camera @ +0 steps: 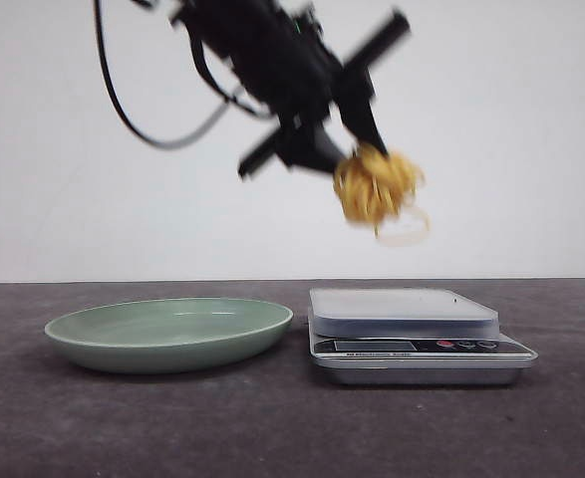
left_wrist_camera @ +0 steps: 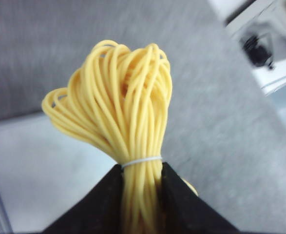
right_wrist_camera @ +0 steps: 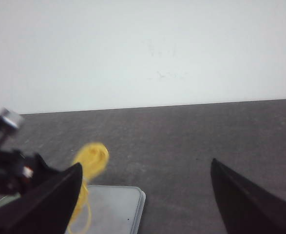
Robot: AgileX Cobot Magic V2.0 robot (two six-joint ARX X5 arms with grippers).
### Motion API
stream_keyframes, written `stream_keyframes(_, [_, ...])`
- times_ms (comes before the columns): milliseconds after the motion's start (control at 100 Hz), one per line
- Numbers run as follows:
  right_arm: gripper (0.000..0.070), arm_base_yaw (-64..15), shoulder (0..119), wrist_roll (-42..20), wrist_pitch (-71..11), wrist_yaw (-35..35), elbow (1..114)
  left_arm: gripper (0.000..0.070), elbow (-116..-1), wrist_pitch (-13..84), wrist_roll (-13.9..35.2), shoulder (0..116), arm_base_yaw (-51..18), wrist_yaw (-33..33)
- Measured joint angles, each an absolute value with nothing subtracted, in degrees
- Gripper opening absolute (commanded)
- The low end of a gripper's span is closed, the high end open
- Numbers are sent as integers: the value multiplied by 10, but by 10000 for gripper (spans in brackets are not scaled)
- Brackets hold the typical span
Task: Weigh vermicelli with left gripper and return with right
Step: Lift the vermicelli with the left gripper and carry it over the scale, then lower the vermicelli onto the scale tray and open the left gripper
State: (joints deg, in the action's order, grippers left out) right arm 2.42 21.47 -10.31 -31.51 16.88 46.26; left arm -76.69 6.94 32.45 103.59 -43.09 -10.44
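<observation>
My left gripper (camera: 347,149) is shut on the vermicelli (camera: 376,186), a yellow nest of looped strands, and holds it in the air above the scale (camera: 404,308). In the left wrist view the strands (left_wrist_camera: 121,102) stand between the two black fingers (left_wrist_camera: 100,204), bound by a thin white band. My right gripper (right_wrist_camera: 145,168) is open and empty; it does not show in the front view. From the right wrist view the vermicelli (right_wrist_camera: 93,158) hangs over the scale's platform (right_wrist_camera: 114,209). The pale green plate (camera: 169,333) lies empty left of the scale.
The scale's display and buttons (camera: 422,347) face the front. A black cable (camera: 123,105) loops down from the left arm. The dark table (camera: 272,428) runs to a white wall behind.
</observation>
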Motion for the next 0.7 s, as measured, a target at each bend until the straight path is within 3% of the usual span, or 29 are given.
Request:
stream_keyframes(470, [534,24,215,-103,-323,169,463,10,-769,72,335,1093,-434,-109])
stream_keyframes(610, [534,24,215,-103,-323,169,463,233,-769,72,336,1097,-434,-116])
stream_keyframes(700, [534,24,215,-103,-323,169,463,277,-771,72,334,1098,-433,-120])
